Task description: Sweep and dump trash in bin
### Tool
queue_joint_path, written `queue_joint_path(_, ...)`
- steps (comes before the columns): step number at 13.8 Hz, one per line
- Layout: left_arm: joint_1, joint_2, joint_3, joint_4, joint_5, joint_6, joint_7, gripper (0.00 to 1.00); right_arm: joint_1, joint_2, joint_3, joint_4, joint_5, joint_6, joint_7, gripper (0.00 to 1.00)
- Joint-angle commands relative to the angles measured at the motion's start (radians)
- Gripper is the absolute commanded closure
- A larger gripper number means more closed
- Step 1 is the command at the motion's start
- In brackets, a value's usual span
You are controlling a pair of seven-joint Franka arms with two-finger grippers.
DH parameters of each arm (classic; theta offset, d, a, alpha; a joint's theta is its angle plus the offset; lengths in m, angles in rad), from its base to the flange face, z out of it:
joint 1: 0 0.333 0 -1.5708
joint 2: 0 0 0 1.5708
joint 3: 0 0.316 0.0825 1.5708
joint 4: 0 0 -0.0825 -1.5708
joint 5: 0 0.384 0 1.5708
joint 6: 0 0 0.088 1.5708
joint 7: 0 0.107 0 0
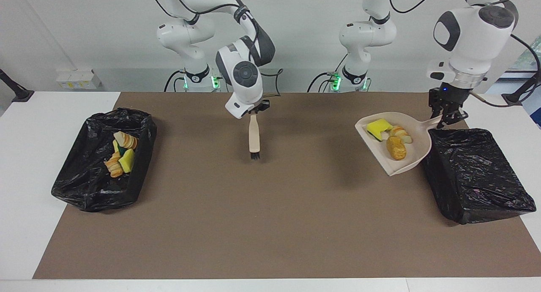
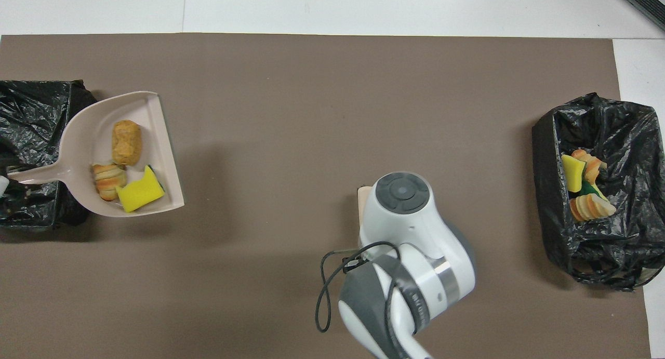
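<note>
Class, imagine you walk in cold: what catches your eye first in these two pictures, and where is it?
The left end effector holds a beige dustpan with three scraps in it, raised beside the black-bagged bin at the left arm's end. Mid-table, the right end effector dangles a brush. The other bin holds more scraps.

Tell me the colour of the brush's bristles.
Black, on the beige brush; best seen in the facing view.

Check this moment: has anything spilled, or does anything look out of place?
Nothing stands out. The three trash scraps lie in the dustpan, held raised by the left gripper beside the bin; nothing lies on the mat.
</note>
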Motion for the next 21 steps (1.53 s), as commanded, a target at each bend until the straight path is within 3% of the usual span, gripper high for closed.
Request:
queue_joint_path(1, 0.123, 0.037, -0.016, 0.057, 0.017, 0.058, 0.12, 1.0, 0.128, -0.015, 0.0, -0.041, 0.037, 0.081, 0.112, 1.0)
queue_joint_path(5, 0.255, 0.169, -0.016, 0.255, 0.042, 0.072, 0.37, 1.0, 0.225, -0.016, 0.0, -0.068, 0.127, 0.13, 0.162, 1.0)
queue_joint_path(7, 0.307, 0.238, -0.016, 0.345, 0.115, 0.078, 0.417, 1.0, 0.258, -0.006, 0.0, -0.087, 0.129, 0.158, 0.158, 1.0)
queue_joint_path(11, 0.327, 0.305, -0.016, 0.395, 0.324, 0.205, 0.422, 1.0, 0.259, 0.005, 0.0, -0.102, 0.167, 0.161, 0.144, 1.0)
queue_joint_path(15, 0.313, 0.315, -0.016, 0.393, 0.509, 0.224, 0.393, 1.0, 0.259, 0.005, 0.0, -0.104, 0.198, 0.181, 0.146, 0.97)
queue_joint_path(16, 0.309, 0.313, -0.018, 0.393, 0.54, 0.215, 0.389, 1.0, 0.259, 0.007, 0.0, -0.102, 0.198, 0.179, 0.141, 0.05)
queue_joint_path(17, 0.301, 0.313, -0.018, 0.393, 0.563, 0.204, 0.389, 1.0, 0.257, 0.016, -0.002, -0.09, 0.198, 0.176, 0.138, 0.0)
queue_joint_path(21, 0.257, 0.313, -0.018, 0.395, 0.722, 0.173, 0.357, 1.0, 0.176, 0.053, -0.005, 0.003, 0.178, 0.155, 0.132, 0.0)
